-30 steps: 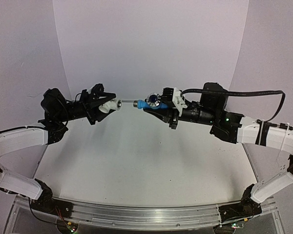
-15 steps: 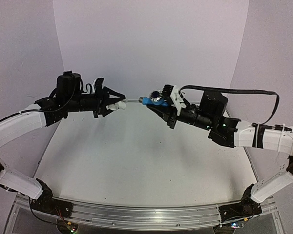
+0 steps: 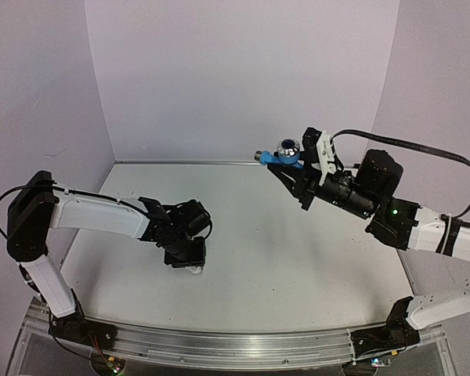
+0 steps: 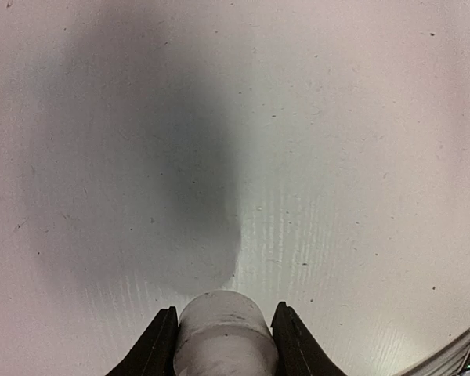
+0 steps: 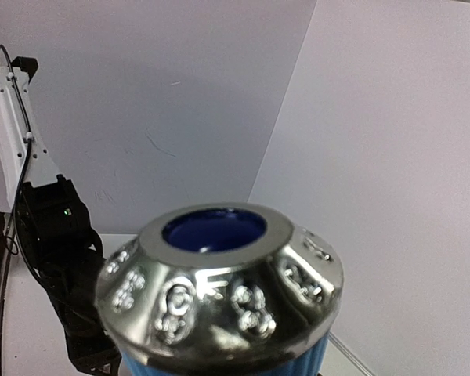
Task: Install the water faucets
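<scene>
The water faucet, light blue with a silvery round knob, hangs in the air at the back right, and my right gripper is shut on its blue body. In the right wrist view the knob fills the lower frame and hides the fingers. My left gripper points down at the white table, left of centre, shut on a white cylindrical fitting between its black fingers. The fitting's end sits just over the table surface.
White walls close the back and both sides. An aluminium rail runs along the near edge between the arm bases. A black cable loops above the right arm. The left arm shows at the left of the right wrist view.
The left arm has swung down from mid-air to the table with the white fitting. The right arm has drawn back to the right with the faucet, so the two parts have come apart.
</scene>
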Motion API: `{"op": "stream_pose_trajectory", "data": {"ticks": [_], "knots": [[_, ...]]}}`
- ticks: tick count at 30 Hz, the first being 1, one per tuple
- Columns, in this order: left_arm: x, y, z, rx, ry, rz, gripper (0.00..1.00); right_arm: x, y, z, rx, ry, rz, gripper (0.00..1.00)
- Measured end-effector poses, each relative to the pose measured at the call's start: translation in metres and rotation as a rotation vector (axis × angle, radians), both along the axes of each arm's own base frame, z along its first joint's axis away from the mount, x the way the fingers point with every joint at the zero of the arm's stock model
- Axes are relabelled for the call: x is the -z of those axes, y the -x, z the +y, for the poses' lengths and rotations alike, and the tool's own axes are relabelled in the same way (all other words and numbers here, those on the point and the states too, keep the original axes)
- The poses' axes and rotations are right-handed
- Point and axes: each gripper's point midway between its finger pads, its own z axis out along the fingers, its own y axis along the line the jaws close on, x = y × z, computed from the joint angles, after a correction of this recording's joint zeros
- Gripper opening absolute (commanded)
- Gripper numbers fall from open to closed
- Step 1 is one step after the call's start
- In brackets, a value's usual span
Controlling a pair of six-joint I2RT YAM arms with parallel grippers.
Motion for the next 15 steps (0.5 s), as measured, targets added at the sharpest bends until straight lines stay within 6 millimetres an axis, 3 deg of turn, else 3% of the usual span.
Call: {"op": "stream_pose_trajectory", "data": {"ticks": [8,12,15], "knots": [[0.029,0.000,0.015,-0.046,-0.125,0.014,0.40,0.016,0.001,-0.001,-0.003,0.020,0.065,0.00],[0.029,-0.001,0.011,-0.032,-0.145,0.025,0.62,0.023,0.002,-0.003,-0.004,0.023,0.088,0.00],[0.031,0.003,0.015,-0.003,-0.186,0.047,0.68,0.026,0.003,-0.004,-0.004,0.024,0.098,0.00]]}}
